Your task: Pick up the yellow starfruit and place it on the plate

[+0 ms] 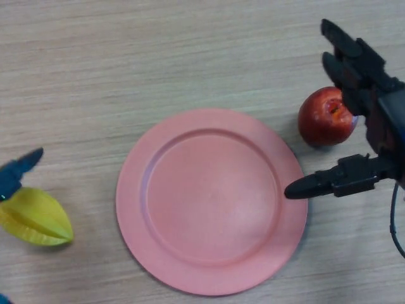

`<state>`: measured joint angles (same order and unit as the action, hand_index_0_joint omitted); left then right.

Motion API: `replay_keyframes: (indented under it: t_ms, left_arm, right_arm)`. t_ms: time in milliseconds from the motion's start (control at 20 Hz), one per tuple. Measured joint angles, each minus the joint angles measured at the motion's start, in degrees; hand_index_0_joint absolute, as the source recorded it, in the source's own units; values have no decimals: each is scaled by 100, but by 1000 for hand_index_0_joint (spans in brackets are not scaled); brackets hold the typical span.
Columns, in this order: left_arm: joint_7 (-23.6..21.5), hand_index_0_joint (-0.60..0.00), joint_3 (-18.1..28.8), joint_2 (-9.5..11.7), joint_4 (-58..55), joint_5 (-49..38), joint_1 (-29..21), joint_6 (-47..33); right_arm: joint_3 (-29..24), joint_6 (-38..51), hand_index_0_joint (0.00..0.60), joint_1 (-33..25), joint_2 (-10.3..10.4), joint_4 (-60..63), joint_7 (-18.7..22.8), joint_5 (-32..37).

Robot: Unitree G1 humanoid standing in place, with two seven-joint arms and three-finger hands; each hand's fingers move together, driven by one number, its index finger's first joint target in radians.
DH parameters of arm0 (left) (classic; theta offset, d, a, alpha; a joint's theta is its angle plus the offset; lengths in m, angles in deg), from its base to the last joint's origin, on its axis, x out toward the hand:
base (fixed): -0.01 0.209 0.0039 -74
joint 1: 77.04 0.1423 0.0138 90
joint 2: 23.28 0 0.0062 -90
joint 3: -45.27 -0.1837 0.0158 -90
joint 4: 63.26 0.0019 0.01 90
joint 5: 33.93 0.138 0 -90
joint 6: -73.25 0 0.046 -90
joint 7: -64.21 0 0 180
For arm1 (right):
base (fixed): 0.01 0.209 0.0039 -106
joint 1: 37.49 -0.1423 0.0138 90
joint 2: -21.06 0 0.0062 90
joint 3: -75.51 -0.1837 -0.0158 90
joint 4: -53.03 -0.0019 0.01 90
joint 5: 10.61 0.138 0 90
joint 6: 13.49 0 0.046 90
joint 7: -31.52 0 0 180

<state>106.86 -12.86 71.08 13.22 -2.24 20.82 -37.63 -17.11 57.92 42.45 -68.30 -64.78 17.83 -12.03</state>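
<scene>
Left hand [18,170] at starfruit [35,217] for pickup, finger state unclear; right hand [357,120] spread, idle beside plate [212,199].

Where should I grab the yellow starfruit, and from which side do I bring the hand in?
Probably across the yellow starfruit's broad middle, thumb and fingers pinching on opposite ridged flanks, since it lies flat with its pointed end toward the pink plate. Come from the left and above with the left hand, which shows at its upper left edge. The right hand is across the plate by the red apple.
</scene>
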Motion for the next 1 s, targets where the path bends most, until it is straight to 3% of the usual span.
replay_keyframes:
  t_ms: [250, 350, 400, 500, 600, 700, 1000]
  left_arm:
    - [-592, 0, -352, 146, 242, 157, -239, -24]
    - [-908, -199, -610, 156, 404, 158, -304, -118]
    - [-917, -348, -675, 157, 454, 161, -303, -149]
    - [-1142, -582, -688, 157, 632, 181, -300, -224]
    - [-1423, -600, -707, 158, 731, 455, -297, -227]
    - [-1423, -600, -717, 158, 747, 449, -252, -246]
    - [-1079, -600, -716, 235, 752, 364, -274, -297]
  right_arm:
    - [-30, 5, 0, 53, -4, 17, 65, 12]
    - [-29, 5, 0, 60, -3, 16, 80, 16]
    - [-30, 5, 0, 66, -3, 16, 97, 16]
    - [-30, 5, 0, 88, -3, 13, 116, 16]
    - [-30, 5, 0, 139, -3, 10, 120, 44]
    - [-30, 5, 0, 152, -3, 11, 194, 124]
    - [-33, 12, 0, 149, -3, 22, 218, 140]
